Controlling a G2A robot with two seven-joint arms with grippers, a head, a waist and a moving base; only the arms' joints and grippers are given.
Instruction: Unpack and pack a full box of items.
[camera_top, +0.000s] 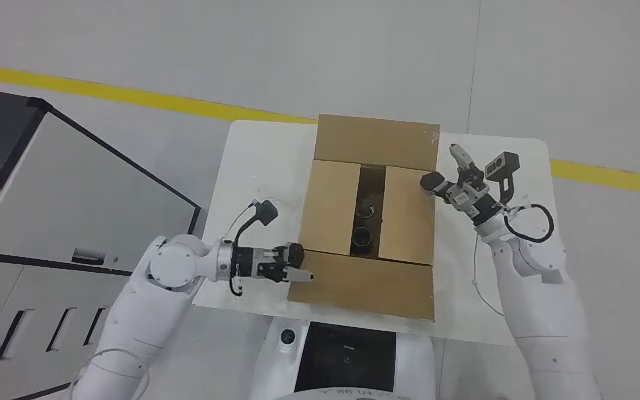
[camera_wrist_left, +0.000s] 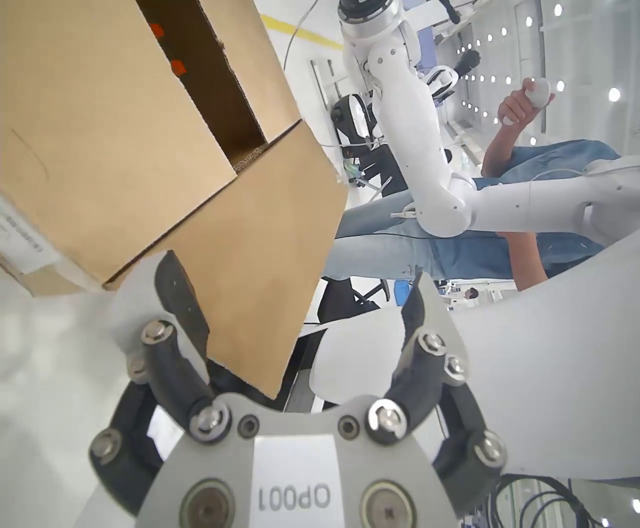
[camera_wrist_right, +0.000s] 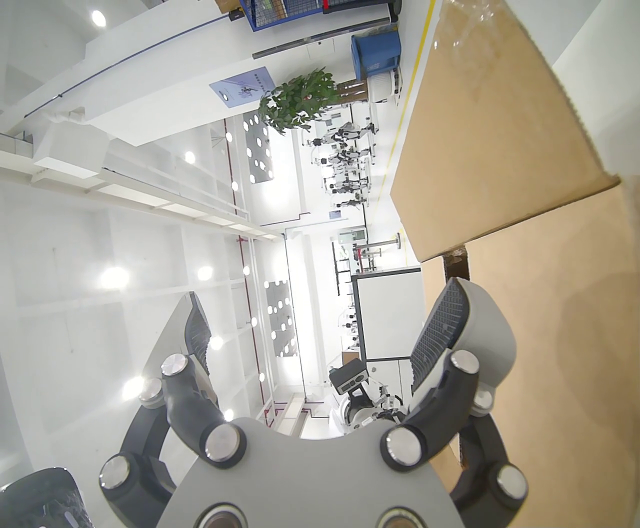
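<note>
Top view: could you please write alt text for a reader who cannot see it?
A cardboard box sits on a white table, its side flaps parted over a gap showing dark round items inside. The left gripper is at the box's near left corner, the right gripper at its right edge, both open.

White table (camera_top: 260, 160) on grey floor; yellow line (camera_top: 120, 93) runs behind it, dark-framed board (camera_top: 90, 190) beside it. Bkgd: potted plant (camera_wrist_right: 295, 100), blue bin (camera_wrist_right: 376, 50).

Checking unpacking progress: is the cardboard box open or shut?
Partly open: the box has two flaps spread outward and two folded over, a gap between them showing dark items.
</note>
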